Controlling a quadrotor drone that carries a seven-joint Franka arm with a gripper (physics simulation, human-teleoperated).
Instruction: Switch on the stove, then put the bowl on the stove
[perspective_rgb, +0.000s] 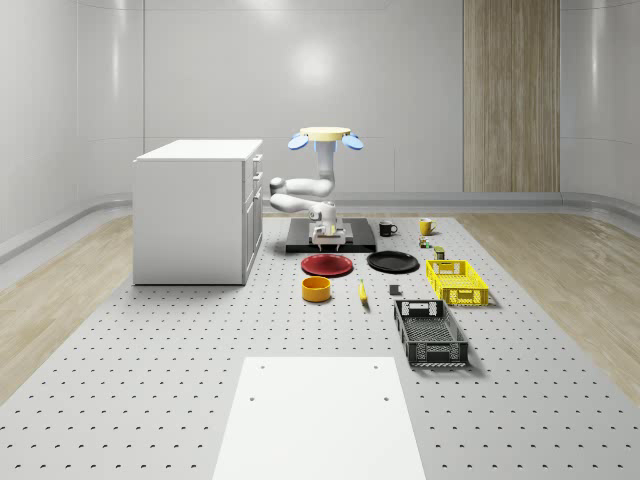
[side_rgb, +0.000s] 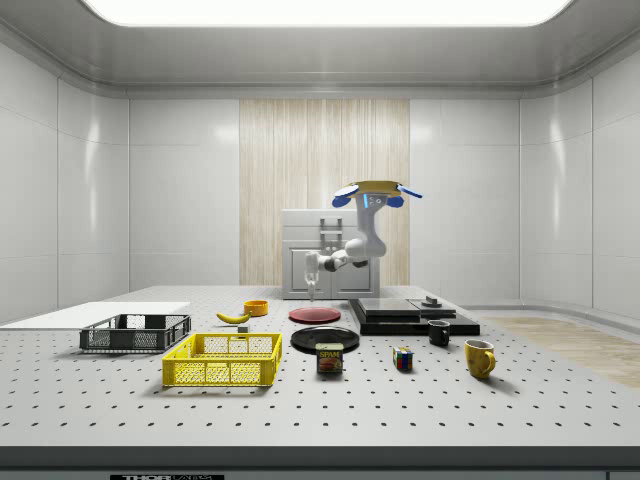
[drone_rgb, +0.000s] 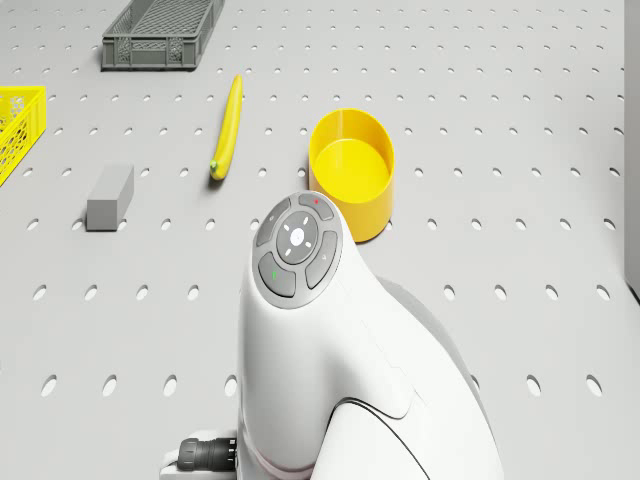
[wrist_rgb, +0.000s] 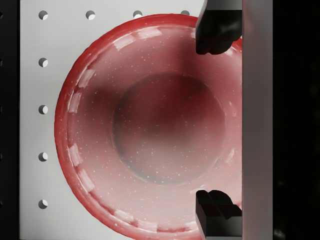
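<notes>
Whole-scene view: drone (perspective_rgb: 325, 137) hovering over the near part of the stove (perspective_rgb: 331, 240), arm bending down so the gripper (perspective_rgb: 328, 238) is hanging just in front of the stove's near edge. Yellow bowl (perspective_rgb: 316, 289) sitting on the table (perspective_rgb: 150, 380) at roughly 6 o'clock from the gripper, with the red plate (perspective_rgb: 327, 265) lying under the gripper. Black plate (perspective_rgb: 393, 262) lying at 3 o'clock of the red one, banana (perspective_rgb: 362, 291) at 3 o'clock of the bowl.

Side view: drone (side_rgb: 375, 192) floating in front of the white cabinet (side_rgb: 330, 255), gripper (side_rgb: 312, 291) pointing down above the red plate (side_rgb: 315, 314), not touching it.

Drone view: looking past the arm's wrist at the bowl (drone_rgb: 351, 184), standing upright and apart from the banana (drone_rgb: 228, 127) and a small grey block (drone_rgb: 110, 197).

Wrist view: fingers (wrist_rgb: 215, 30) spread wide with nothing between them, red plate (wrist_rgb: 150, 125) right underneath, stove edge (wrist_rgb: 257, 120) running alongside.
</notes>
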